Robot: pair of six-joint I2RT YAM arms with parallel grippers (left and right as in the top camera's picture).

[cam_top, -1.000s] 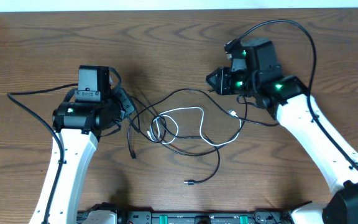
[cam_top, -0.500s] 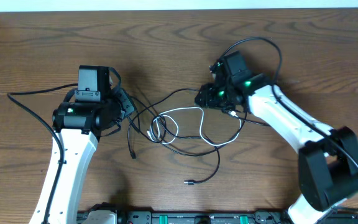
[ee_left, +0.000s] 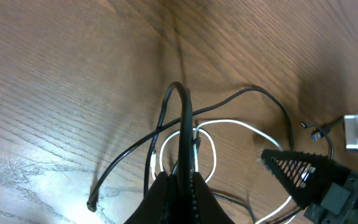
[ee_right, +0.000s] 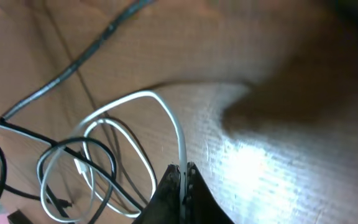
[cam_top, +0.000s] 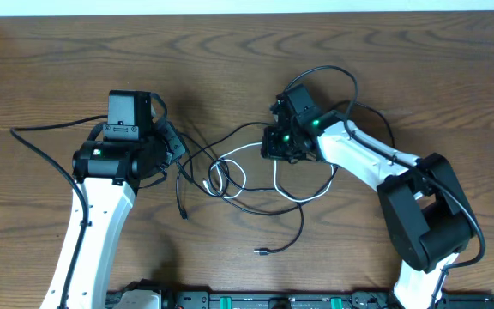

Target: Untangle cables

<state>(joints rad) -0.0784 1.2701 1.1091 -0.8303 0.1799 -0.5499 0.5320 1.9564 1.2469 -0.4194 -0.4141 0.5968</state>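
The cables (cam_top: pixel 218 178) lie in a loose tangle mid-tabletop (cam_top: pixel 67 60), between the two arms. The left jaws are clamped on a raised loop of black cable (ee_left: pixel 184 130). The right jaws are pinched together on the white cable (ee_right: pixel 178 130). If both arms pull apart from here, the white coils threaded through the black ones would likely cinch into a knot, or the thin cord could slip free. No container is in view.
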